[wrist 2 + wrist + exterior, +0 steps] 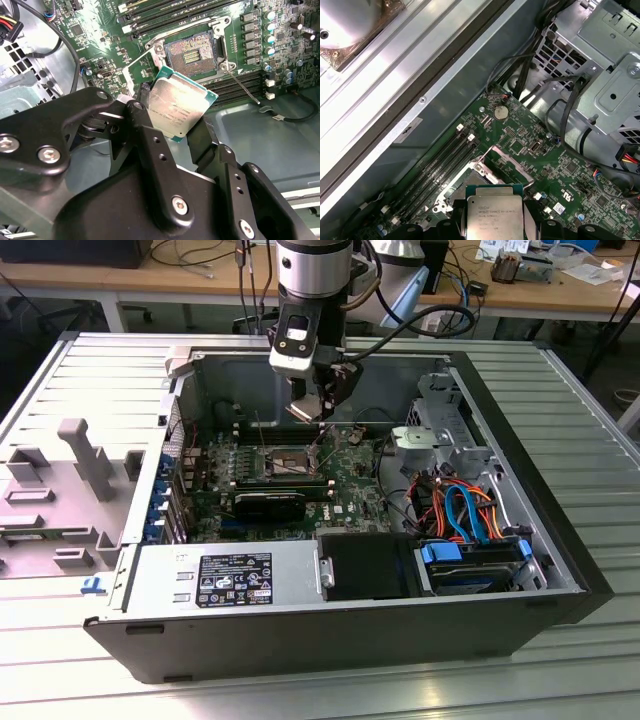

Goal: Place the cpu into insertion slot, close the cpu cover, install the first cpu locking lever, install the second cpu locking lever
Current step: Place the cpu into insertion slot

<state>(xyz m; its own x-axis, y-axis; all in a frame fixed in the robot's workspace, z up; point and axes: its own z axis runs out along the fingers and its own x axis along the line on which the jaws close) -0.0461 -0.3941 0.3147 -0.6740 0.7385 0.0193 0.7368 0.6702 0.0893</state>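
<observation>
surface: ribbed metal table | behind: wooden desks | desk clutter: cables

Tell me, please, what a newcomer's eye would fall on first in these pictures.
The silver cpu stands out, clamped in the black gripper and tilted above the green board. Close by on the board sits the empty slot, uncovered. In the exterior view, the arm reaches down into an open computer case.
</observation>
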